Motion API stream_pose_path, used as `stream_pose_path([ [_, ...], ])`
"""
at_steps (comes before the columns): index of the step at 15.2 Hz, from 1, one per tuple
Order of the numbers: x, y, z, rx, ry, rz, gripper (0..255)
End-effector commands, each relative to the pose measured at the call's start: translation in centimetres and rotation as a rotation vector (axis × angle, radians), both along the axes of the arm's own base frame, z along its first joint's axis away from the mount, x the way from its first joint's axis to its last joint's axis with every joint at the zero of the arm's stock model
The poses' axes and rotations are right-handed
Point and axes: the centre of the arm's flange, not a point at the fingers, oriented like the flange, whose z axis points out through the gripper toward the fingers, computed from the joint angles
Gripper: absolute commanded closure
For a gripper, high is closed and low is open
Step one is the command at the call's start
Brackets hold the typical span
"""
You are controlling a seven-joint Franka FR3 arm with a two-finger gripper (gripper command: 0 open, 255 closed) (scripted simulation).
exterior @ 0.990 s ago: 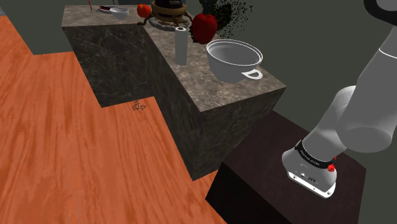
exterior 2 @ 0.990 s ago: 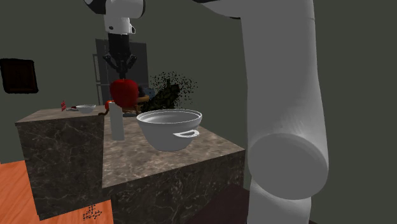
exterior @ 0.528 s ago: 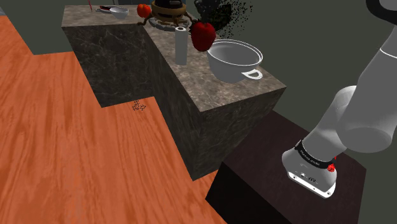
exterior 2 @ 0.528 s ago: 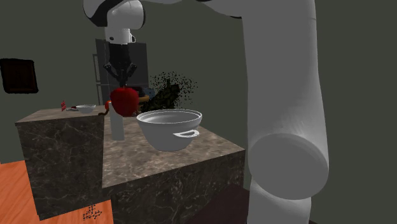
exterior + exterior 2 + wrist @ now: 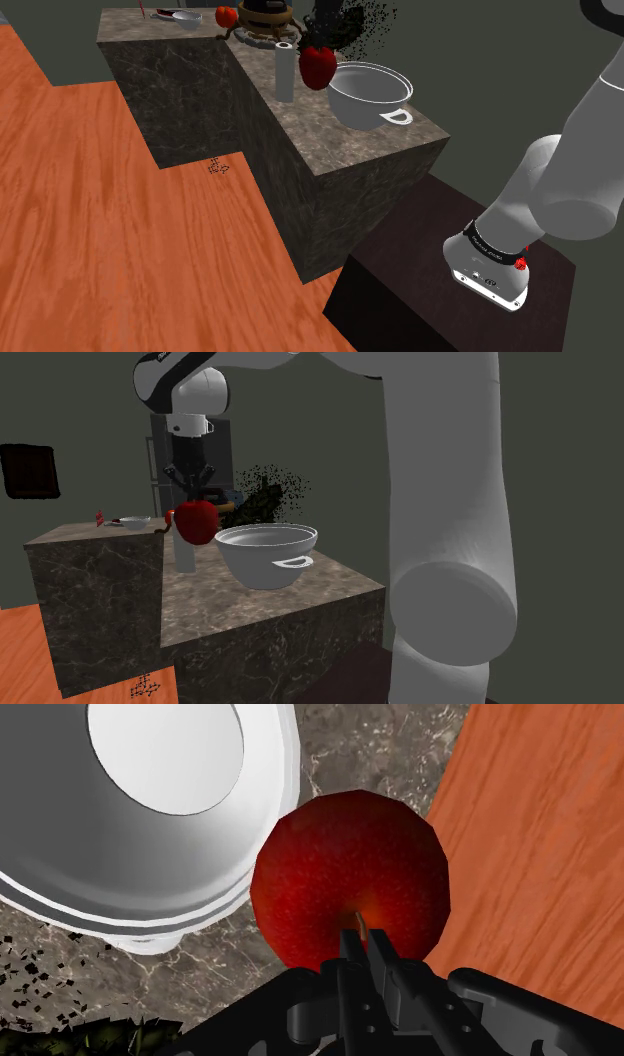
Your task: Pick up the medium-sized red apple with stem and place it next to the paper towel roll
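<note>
A red apple (image 5: 318,65) hangs in the air above the stone counter (image 5: 330,140), between the upright white paper towel roll (image 5: 285,72) and a white bowl (image 5: 368,92). My black gripper (image 5: 192,497) is directly over the apple (image 5: 197,521), shut on its stem. In the wrist view the fingers (image 5: 350,954) meet at the stem on top of the apple (image 5: 350,874), with the bowl (image 5: 150,804) close beside it and bare counter beneath. In the second exterior view the roll (image 5: 184,547) stands just behind the apple.
Farther back on the counter are a second red fruit (image 5: 226,16), a small dish (image 5: 185,15), a round dark vessel (image 5: 265,15) and a dark speckled plant (image 5: 350,20). The orange wood floor (image 5: 100,220) lies below the counter edge. My dark stand (image 5: 440,300) is at lower right.
The gripper has come down with the apple, from above the bowl's rim level to lower beside it, and shifted slightly toward the paper towel roll.
</note>
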Motion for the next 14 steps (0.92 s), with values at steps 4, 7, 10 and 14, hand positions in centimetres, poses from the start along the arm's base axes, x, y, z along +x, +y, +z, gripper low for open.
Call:
stream_pose_path([
  [4,0.0,-0.3,-3.5,-0.004,0.019,-0.006,255],
  [7,0.0,-0.3,-5.1,-0.004,0.019,-0.006,255],
  [10,0.0,-0.3,-6.6,-0.004,0.019,-0.006,255],
  [14,0.0,-0.3,-8.8,-0.004,0.019,-0.006,255],
])
